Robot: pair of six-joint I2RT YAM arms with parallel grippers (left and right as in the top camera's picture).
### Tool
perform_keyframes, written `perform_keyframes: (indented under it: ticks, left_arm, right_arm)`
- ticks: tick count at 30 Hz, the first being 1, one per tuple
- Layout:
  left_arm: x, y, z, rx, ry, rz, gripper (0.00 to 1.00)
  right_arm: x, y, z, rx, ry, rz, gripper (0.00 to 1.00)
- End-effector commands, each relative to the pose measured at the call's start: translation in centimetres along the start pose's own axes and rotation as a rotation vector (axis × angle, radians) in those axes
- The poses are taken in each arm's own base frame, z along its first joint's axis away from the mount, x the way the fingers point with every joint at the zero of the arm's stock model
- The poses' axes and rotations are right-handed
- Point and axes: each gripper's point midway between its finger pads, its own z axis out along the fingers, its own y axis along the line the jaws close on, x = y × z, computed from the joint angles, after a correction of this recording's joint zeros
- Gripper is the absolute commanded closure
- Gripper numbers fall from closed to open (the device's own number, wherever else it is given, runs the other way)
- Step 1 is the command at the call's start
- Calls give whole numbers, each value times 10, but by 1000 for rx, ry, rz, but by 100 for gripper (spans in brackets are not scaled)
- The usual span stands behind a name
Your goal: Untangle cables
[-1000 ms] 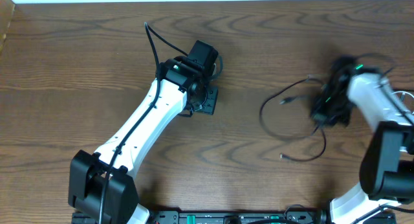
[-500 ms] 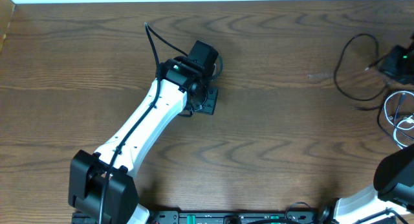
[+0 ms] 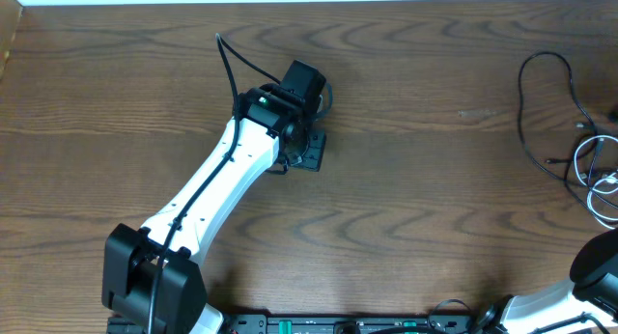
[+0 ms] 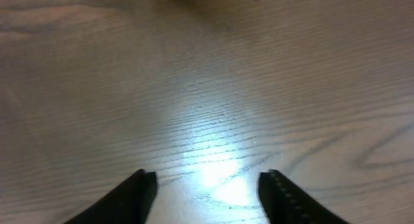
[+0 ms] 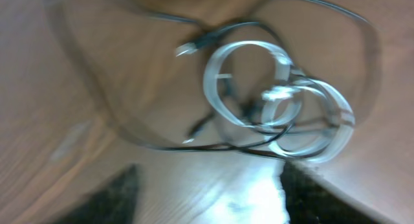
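The black cable (image 3: 522, 112) lies in a tall loop at the table's far right. The white cable (image 3: 591, 194) is coiled just below and to the right of it. In the right wrist view the white cable (image 5: 210, 78) forms two overlapping rings, and the black cable (image 5: 226, 148) sweeps around and across them. My right gripper (image 5: 207, 198) is open just short of the pile, with only wood between its fingers. My left gripper (image 3: 304, 153) points down at the table's centre. It stands open (image 4: 207, 185) over bare wood, far from both cables.
The left arm (image 3: 222, 180) stretches diagonally from its base (image 3: 154, 286) at the front left. The right arm's base (image 3: 594, 276) sits at the front right corner. A white wall edge runs along the table's back.
My right gripper swept from centre-right to the far right edge with the black cable, then opened and let it go. The black cable now lies beside the white coil. The left arm stayed put.
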Motion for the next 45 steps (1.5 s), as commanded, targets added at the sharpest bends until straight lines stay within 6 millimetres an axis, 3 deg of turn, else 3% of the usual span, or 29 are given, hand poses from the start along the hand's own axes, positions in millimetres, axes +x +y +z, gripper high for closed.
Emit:
perform_keyframes:
  ticks: [1, 5, 7, 12, 16, 19, 26, 32, 39, 45]
  left_arm:
    - [-3, 12, -3, -61, -20, -23, 35]
    - [-11, 30, -16, -111, -75, -104, 33]
    - [-17, 42, -27, -112, -114, -158, 21]
    - [-25, 86, -53, -124, -200, -328, 8]
    - [-14, 116, -55, -153, -167, -443, 6]
    - [9, 131, -54, -182, -82, -493, 6]
    - [63, 153, -61, -229, 117, -590, 5]
    - [86, 154, -66, -232, 161, -572, 5]
    - [92, 150, -86, -209, -87, -543, 5]
    - [107, 144, -111, -186, -431, -472, 5]
  right_arm:
    - [7, 55, -16, -265, 12, -141, 25]
    - [29, 88, -20, -335, 60, -275, 16]
    - [46, 107, -23, -356, 93, -370, 14]
    - [94, 154, -31, -405, 169, -627, 7]
    - [119, 177, -33, -357, 185, -739, 1]
    - [134, 186, -35, -308, 201, -744, 1]
    - [171, 184, -41, -263, 316, -769, 1]
    - [187, 171, -38, -237, 377, -760, 1]
    - [194, 162, -43, -307, 197, -728, 1]
    - [193, 144, -75, -391, -136, -715, 1]
